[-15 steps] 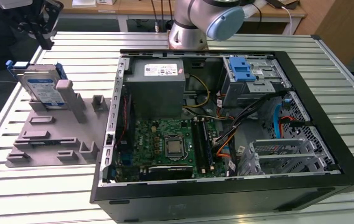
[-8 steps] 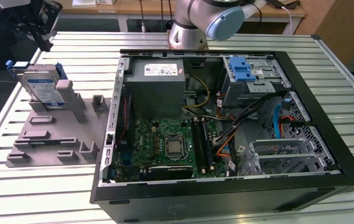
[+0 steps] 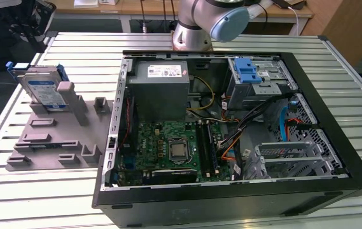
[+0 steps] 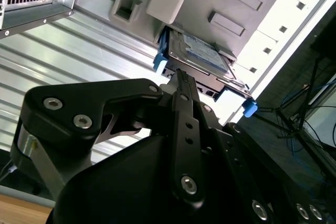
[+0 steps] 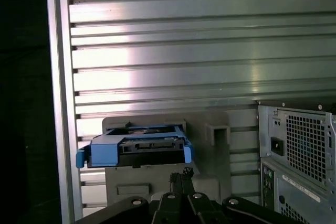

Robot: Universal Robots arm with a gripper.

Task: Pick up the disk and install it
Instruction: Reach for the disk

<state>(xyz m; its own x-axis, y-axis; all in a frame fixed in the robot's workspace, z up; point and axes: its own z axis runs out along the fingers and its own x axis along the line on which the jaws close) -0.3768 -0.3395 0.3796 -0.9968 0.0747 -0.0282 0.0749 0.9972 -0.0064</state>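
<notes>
- Disk (image 3: 44,90) first: I see it standing on edge in a slot of the grey holder (image 3: 53,138) at the exterior view's left. It is outside the computer case (image 3: 333,109) and not yet installed.
- It is a flat rectangular slab of silver metal with a white-and-blue label on its broad face. A glossy blue plastic frame wraps its edges.
- In the first wrist view I look at the disk's (image 5: 134,150) narrow edge. A dark connector strip sits between the blue frame's ends, and small blue tabs stick out at both sides.
- The holder is matte grey and looks moulded, with blocky posts and shallow rectangular recesses. It lies flat on the surface (image 3: 41,191), which is made of ribbed aluminium slats that catch bright glare.
- The end effector (image 5: 181,174) shows in both wrist views (image 4: 179,74). It is made of matte black linkages dotted with silver screw heads.
- Its slim fingers (image 4: 185,129) are pressed together at the tips with nothing between them. It points toward the disk (image 4: 197,56) and is near it but not touching.
- The case lies open on its side, a black shell with grey sheet metal inside.
- In it I make out a green circuit board (image 3: 168,148) and a boxy grey power supply (image 3: 161,83) with a white sticker.
- There is also a grey metal drive cage (image 3: 257,76) with a blue plastic latch.
- The arm (image 3: 206,21) has smooth rounded grey and pale blue joints and rises beyond the case's far side.
</notes>
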